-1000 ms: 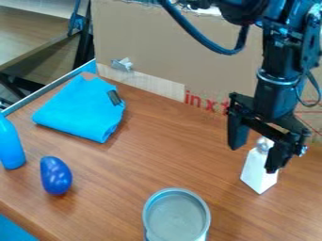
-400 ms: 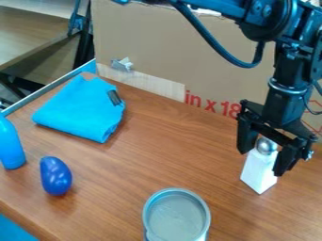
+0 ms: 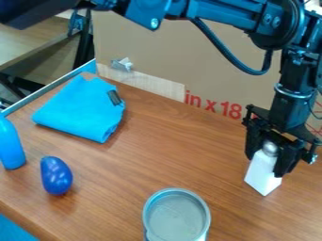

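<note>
At the view's right, on the wooden table (image 3: 189, 160), a white, silver-topped bottle (image 3: 262, 173) is grasped between the fingers of the black gripper (image 3: 267, 164). Red print is borne by the cardboard (image 3: 170, 56) behind. Well apart, a round grey tin (image 3: 177, 217), blue eggplant-shaped object (image 3: 56, 176), blue bottle (image 3: 9, 145) and folded cloth (image 3: 80, 110) are seen.

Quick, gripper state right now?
Gripper: closed, holding the white silver-topped shaker, with its fingers on either side near the top.
</note>
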Controlling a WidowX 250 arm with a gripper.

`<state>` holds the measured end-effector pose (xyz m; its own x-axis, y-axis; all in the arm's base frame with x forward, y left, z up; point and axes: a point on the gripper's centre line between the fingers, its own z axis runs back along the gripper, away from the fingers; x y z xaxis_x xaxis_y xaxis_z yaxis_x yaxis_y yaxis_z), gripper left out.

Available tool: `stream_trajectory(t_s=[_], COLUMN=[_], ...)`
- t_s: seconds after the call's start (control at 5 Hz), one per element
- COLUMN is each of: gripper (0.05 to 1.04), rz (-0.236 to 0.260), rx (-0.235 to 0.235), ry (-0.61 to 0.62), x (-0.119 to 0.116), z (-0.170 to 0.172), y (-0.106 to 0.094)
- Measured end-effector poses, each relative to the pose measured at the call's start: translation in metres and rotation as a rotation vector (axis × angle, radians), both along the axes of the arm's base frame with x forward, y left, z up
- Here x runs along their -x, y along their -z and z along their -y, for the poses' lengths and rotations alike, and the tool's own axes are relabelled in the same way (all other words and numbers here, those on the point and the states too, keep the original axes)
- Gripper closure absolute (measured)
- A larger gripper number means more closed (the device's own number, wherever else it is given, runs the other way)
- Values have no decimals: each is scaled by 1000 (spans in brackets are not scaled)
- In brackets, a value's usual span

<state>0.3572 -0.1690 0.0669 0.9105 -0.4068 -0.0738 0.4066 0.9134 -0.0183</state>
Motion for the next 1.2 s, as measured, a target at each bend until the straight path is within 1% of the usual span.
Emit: stream_trajectory(t_s=[0.2,0.4,0.6,0.8,1.0,1.2], gripper=[452,452,452,452,452,452], rz=[9,27,107,123,30,-16], rx=[38,66,125,98,5,-40], ry=[-22,-47,-97,-182,-261,-302], x=[0,15,38,69,93,102], z=[-4,-26,-64,-104,-136,-153], y=[0,-12,-47,-51,-40,-27])
